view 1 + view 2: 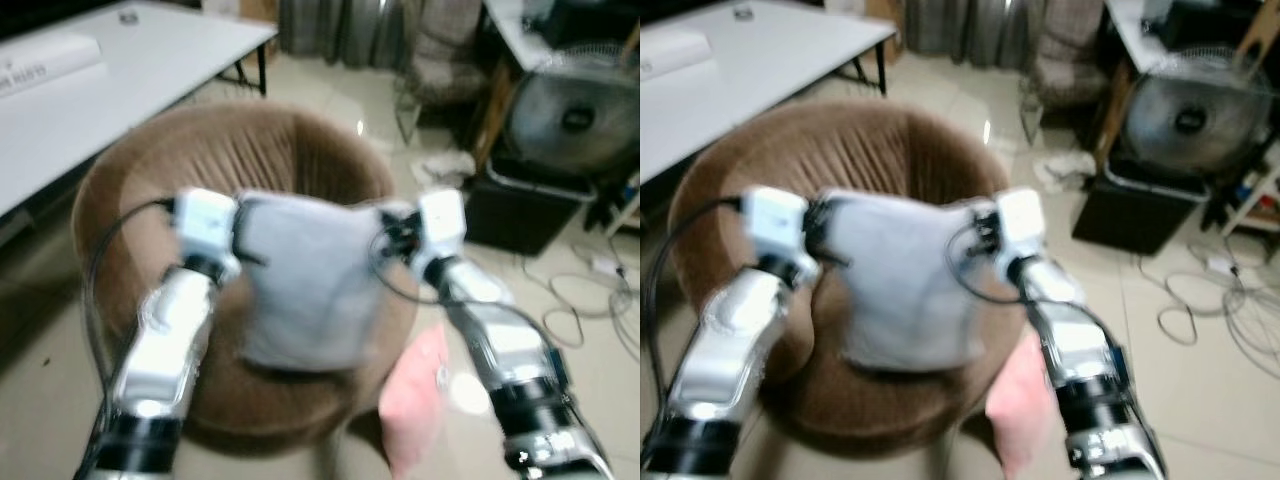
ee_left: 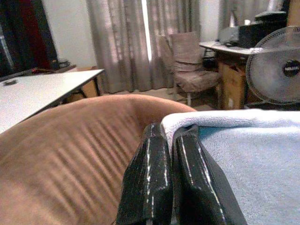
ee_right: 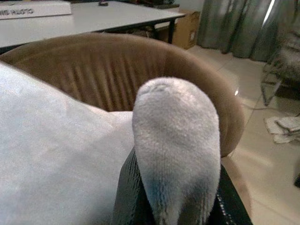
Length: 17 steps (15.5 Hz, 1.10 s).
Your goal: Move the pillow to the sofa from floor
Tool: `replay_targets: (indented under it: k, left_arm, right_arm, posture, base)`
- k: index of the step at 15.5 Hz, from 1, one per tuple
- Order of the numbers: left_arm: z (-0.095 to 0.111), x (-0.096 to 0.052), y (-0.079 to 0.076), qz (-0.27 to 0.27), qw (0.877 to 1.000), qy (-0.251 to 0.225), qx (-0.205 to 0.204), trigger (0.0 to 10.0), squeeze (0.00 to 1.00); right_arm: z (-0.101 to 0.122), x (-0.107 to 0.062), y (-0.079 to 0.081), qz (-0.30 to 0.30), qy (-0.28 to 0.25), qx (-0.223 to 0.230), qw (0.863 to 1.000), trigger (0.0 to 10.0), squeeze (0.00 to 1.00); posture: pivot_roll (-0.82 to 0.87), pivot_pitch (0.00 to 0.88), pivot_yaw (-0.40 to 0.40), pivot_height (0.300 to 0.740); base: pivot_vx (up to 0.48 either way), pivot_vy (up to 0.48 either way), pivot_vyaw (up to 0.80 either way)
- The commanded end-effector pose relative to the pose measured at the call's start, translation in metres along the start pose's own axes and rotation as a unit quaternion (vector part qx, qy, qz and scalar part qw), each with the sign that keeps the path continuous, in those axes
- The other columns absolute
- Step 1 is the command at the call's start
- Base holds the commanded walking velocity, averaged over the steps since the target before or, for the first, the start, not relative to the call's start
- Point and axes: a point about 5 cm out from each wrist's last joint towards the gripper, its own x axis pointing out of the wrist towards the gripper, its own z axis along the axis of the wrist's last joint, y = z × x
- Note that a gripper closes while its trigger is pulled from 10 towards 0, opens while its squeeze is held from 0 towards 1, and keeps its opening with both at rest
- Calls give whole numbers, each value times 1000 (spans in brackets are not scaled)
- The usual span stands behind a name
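Overhead, we hold the grey pillow (image 1: 305,285) above the round brown sofa (image 1: 150,190), left gripper (image 1: 238,232) and right gripper (image 1: 392,232) each clamping a corner. Wrist views confirm both pinches; next, we judge, lowering and letting go.

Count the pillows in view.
2. A grey pillow hangs between both grippers over the brown sofa; a pink pillow is beside its base. Others may be hidden.
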Motion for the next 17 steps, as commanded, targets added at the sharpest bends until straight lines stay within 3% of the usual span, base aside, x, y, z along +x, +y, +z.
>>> replay_targets:
  k: [1, 4, 7, 10, 17]
  left_arm:
    - [8, -1, 18, 34, 999, -16, 15, 10000, 0]
    - [9, -1, 19, 34, 999, -16, 17, 10000, 0]
    - [10, 0, 19, 34, 999, -16, 19, 10000, 0]
    - [10, 0, 19, 31, 999, -11, 24, 10000, 0]
    - [5, 0, 17, 11, 998, 18, 58, 10000, 0]
  right_arm:
    - [7, 1, -1, -6, -12, -4, 1000, 10000, 0]
    - [6, 1, -1, 2, -9, -10, 1000, 10000, 0]
    - [6, 0, 5, 29, -9, -25, 999, 10000, 0]
    - [1, 0, 4, 18, -1, 8, 1000, 10000, 0]
    - [1, -4, -5, 22, 9, 7, 1000, 10000, 0]
  posture:
    - [99, 0, -59, 740]
    - [102, 0, -57, 740]
    - [105, 0, -56, 740]
    - [105, 0, -55, 740]
    - [96, 0, -56, 740]
  base:
    - [375, 0, 0]
    - [372, 0, 0]
    - [374, 0, 800]
    - [352, 0, 448]
    - [0, 0, 0]
